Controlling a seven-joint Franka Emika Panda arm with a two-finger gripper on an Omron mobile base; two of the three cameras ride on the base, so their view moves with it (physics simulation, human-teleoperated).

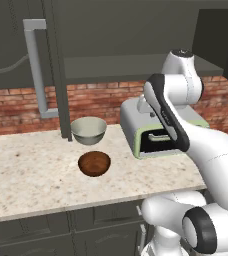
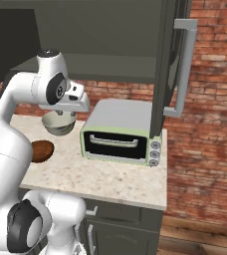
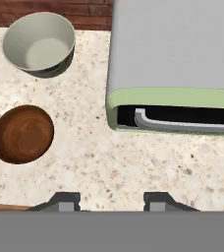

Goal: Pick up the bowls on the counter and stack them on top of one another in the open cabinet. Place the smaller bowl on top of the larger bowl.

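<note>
Bowls, two of them, sit on the counter (image 1: 31, 175): the larger bowl (image 1: 88, 130), pale grey-green, stands near the brick wall beside the open cabinet (image 1: 111, 55) door, and the smaller bowl (image 1: 94, 163), reddish-brown, lies just in front of it, apart from it. In the right base view the arm covers little of either: the larger bowl (image 2: 58, 124) shows beneath the hand and most of the smaller bowl (image 2: 42, 150) shows past the white forearm. One toaster oven (image 2: 120, 132) stands to the right of the bowls; in the left base view the arm hides most of its front. The hand view cuts off its right side. One bar handle (image 1: 37, 70) is on the cabinet door. The gripper (image 3: 111, 199) hovers above bare counter with its fingers (image 3: 65, 201) apart and nothing between them; only their tips show, so how wide they stand is hard to judge.
</note>
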